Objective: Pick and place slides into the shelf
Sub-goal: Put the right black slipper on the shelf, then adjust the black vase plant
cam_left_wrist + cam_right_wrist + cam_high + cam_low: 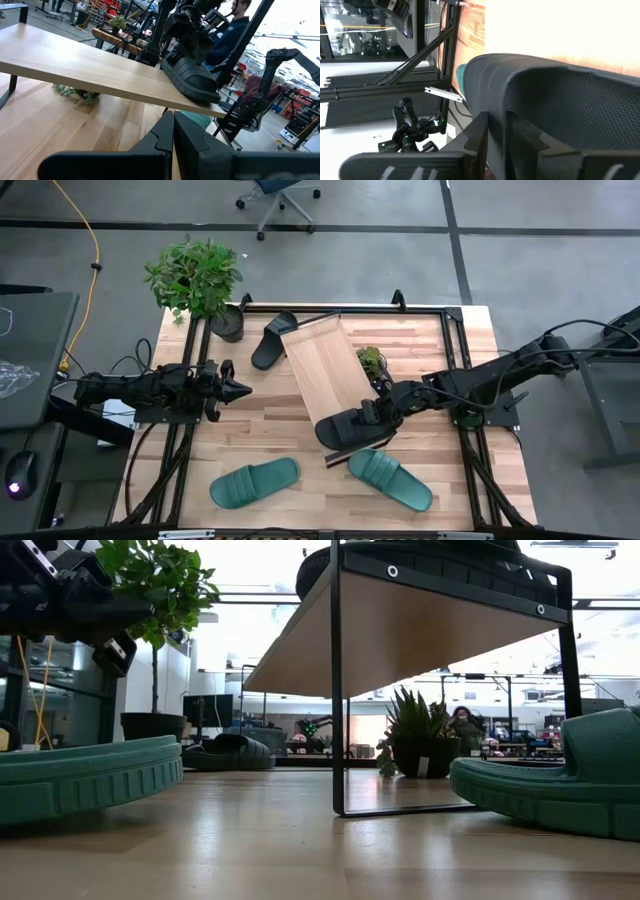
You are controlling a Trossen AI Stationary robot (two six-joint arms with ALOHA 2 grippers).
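The right gripper [372,416] is closed on the edge of 1 black slide [352,427], holding it at the near end of the shelf [322,370]. The left gripper [236,390] hovers beside the shelf, fingers pressed together, empty. Another black slide [270,340] lies by the shelf's far end; 2 green slides [254,482] rest near the table's [430,350] front.

Two dark, cable-draped jointed arms
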